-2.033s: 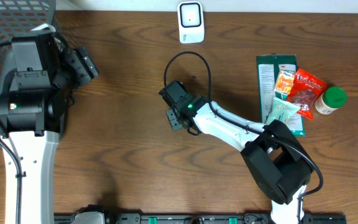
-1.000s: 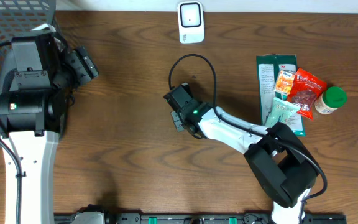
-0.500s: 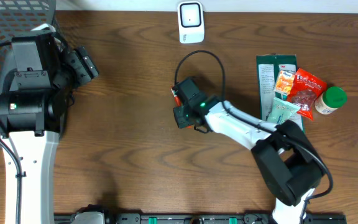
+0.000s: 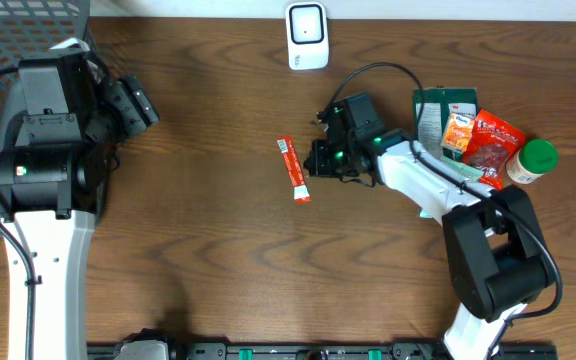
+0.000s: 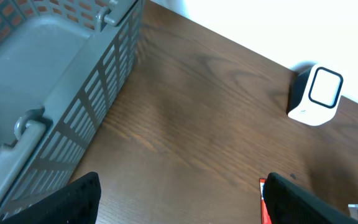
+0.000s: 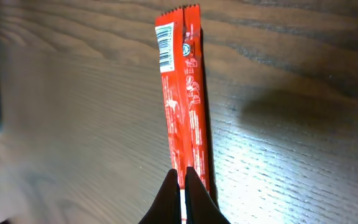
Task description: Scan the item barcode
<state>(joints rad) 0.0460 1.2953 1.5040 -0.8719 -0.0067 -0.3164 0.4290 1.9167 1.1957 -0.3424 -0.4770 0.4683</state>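
– Clenched on nothing, our right gripper (image 4: 315, 162) sits just beside the stick pack (image 4: 292, 170) in the overhead. Pack's flat on the table (image 4: 198, 240), nobody holding it.

– Why there, mid-table?

– Prob. so it's clear of the other goods by the green box (image 4: 430, 120), w/ open wood all round. Its barcode end points toward the scanner (image 4: 306, 36), but it's well apart from it.

– And our left gripper (image 4: 140, 105)?

– Parked far left by the basket (image 4: 28, 20), not involved atm.

– Left wrist view?

– Jaws released, wide apart, fingers (image 5: 79, 199) at both lower corners, nothing between. We see the basket wall, the scanner upright w/ its window facing out over the table, and a red sliver of the pack at the bottom edge.

– Right wrist?

– Fingertips (image 6: 165, 202) pressed together, over the pack's near end. Can't tell if they touch it. Barcode (image 6: 164, 38) is face up at the far end.

– So scan's not done?

– We'd say no. Code faces the ceiling, and the scanner window looks sideways, so we'd likely need to pinch the near end, leaving the code uncovered, and lift it to the window.
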